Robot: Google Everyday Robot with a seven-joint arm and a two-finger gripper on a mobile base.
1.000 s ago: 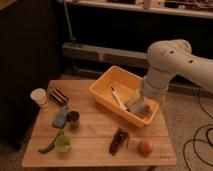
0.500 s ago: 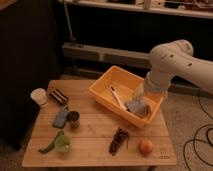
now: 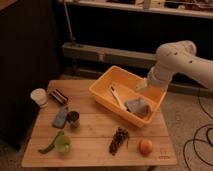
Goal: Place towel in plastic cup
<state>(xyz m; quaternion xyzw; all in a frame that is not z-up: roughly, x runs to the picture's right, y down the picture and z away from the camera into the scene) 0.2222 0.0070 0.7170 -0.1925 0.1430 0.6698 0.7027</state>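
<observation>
At the front left of the table stands the cup, with a green stalk-like thing lying against it, perhaps over its rim. A dark cluster and a round fruit sit along the same front edge. Farther back come a can and a blue-grey oblong, then a white cup. The yellow bin fills the back right, and the towel lies bunched in its near right corner, just beside a white utensil. The gripper hangs over the bin's far side, above and just behind the towel, jaws apart and empty. The risks look plain enough. A low grab could catch the bin wall or drag the utensil along. The towel is larger than the cup, so it may drape over the rim or tip the light cup. The green thing may block the mouth, and the carry crosses near the can, which a trailing corner could knock.
</observation>
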